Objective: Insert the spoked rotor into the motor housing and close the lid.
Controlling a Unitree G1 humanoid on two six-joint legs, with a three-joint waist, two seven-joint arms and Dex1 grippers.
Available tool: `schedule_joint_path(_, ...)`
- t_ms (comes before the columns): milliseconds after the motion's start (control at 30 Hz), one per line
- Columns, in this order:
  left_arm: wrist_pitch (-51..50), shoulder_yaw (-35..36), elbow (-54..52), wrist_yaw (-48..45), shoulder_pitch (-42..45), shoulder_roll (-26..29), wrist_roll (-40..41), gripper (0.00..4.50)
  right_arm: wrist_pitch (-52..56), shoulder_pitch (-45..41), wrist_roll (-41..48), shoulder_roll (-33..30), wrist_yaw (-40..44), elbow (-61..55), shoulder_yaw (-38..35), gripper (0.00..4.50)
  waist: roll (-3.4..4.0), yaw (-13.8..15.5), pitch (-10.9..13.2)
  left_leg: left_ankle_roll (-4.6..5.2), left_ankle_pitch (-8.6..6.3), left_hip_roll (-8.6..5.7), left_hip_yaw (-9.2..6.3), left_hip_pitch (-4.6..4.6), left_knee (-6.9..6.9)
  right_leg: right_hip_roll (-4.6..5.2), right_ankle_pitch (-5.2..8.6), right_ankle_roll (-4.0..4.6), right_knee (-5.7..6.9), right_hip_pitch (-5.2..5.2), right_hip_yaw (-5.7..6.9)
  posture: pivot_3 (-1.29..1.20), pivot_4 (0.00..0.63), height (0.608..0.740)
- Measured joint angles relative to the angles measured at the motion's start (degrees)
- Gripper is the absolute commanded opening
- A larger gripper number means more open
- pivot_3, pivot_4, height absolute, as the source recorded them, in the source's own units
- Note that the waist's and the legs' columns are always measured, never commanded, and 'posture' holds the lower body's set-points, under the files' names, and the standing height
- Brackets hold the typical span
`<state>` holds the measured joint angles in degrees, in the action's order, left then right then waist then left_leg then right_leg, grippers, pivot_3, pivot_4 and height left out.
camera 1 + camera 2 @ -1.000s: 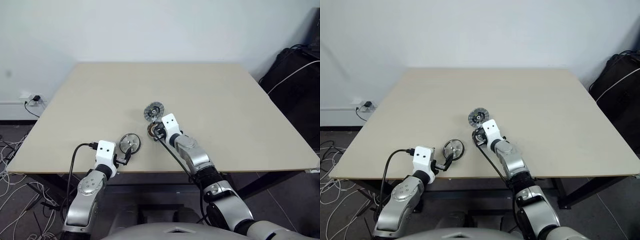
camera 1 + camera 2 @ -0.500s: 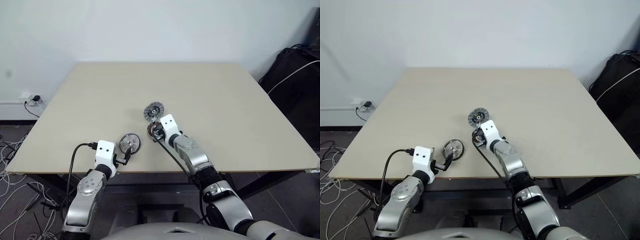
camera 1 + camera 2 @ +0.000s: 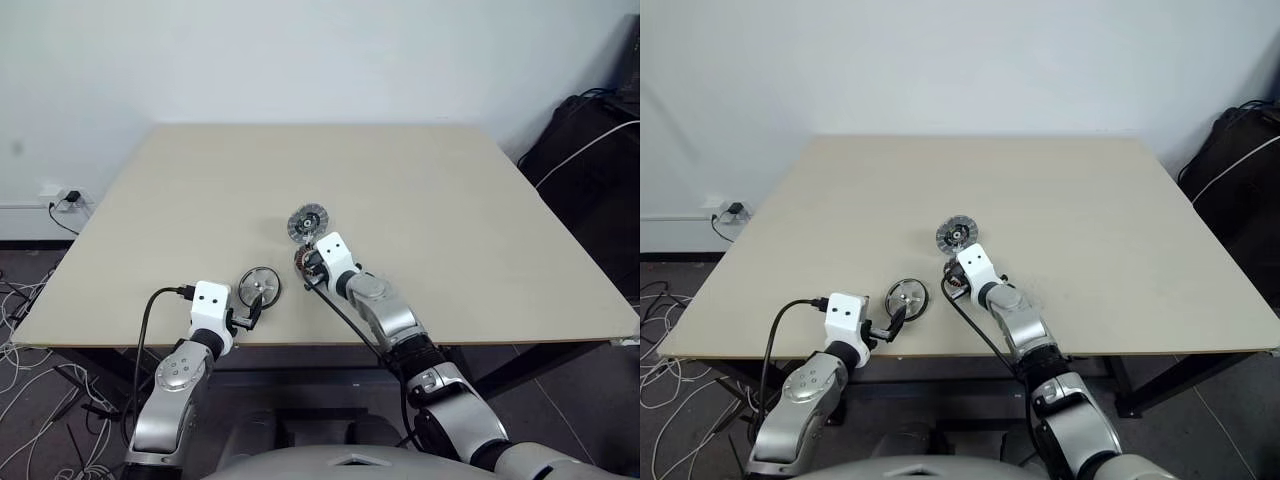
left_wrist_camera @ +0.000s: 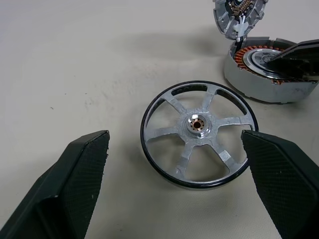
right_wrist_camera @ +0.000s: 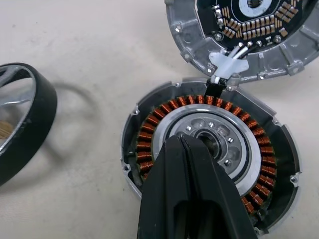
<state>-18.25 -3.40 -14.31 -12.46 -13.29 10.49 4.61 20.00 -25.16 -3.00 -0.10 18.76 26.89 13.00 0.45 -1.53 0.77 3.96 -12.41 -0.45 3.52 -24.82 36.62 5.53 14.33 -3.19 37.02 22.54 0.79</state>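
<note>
The spoked rotor (image 4: 199,134), a dark-rimmed silver wheel, lies flat on the table near its front edge. My left gripper (image 4: 174,137) stands open just short of it, one finger on each side, touching nothing. To the rotor's right lies the motor housing (image 5: 149,134), its copper windings uncovered. The lid (image 5: 249,35) lies swung open behind the housing, inner face up, joined to it by a small tab. My right gripper (image 5: 182,142) is shut, with its tips over the housing's silvery centre and nothing held.
The beige table (image 3: 400,180) stretches wide behind and to both sides of the parts. A black bag (image 3: 590,140) stands off the table's right edge. Cables (image 3: 30,320) lie on the floor at the left.
</note>
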Motion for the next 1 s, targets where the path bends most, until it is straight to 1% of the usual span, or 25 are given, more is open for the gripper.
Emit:
schedule_joint_path(200,0.01,0.01,0.0,0.02,-0.21,-0.08,0.0,4.5,-0.71,0.11,0.09,0.09,-1.7,-0.9,-1.09,0.03,0.0,0.05,0.0,0.0,0.0,0.0,0.0,0.0,-0.01,0.01,0.0,0.0,0.0,0.0,0.0,0.0,0.0,0.74)
schedule_joint_path(467,0.01,0.01,0.0,0.03,-0.22,-0.15,0.0,4.5,-0.75,-1.02,-1.13,1.12,-4.9,1.26,-1.07,0.03,0.0,-0.02,0.0,-0.03,0.02,0.0,0.0,0.01,-0.07,0.0,0.01,0.01,-0.01,0.02,0.0,0.0,0.0,0.74)
schedule_joint_path(700,0.03,0.37,0.0,0.33,-1.11,-0.29,0.07,4.5,-1.03,-2.62,-1.63,1.8,-4.79,4.11,-0.25,0.03,0.0,-0.08,0.0,-0.04,0.02,0.0,0.0,0.02,-0.09,-0.01,0.01,0.02,-0.01,0.02,0.0,0.0,0.0,0.74)
schedule_joint_path(1000,0.04,0.55,0.0,0.72,-1.37,-0.39,0.09,4.5,-1.15,-2.77,-2.35,2.12,-3.21,4.89,0.21,0.03,0.0,-0.06,0.0,-0.05,0.03,-0.01,0.0,0.02,-0.09,-0.02,0.01,0.02,-0.01,0.01,0.01,0.0,0.0,0.74)
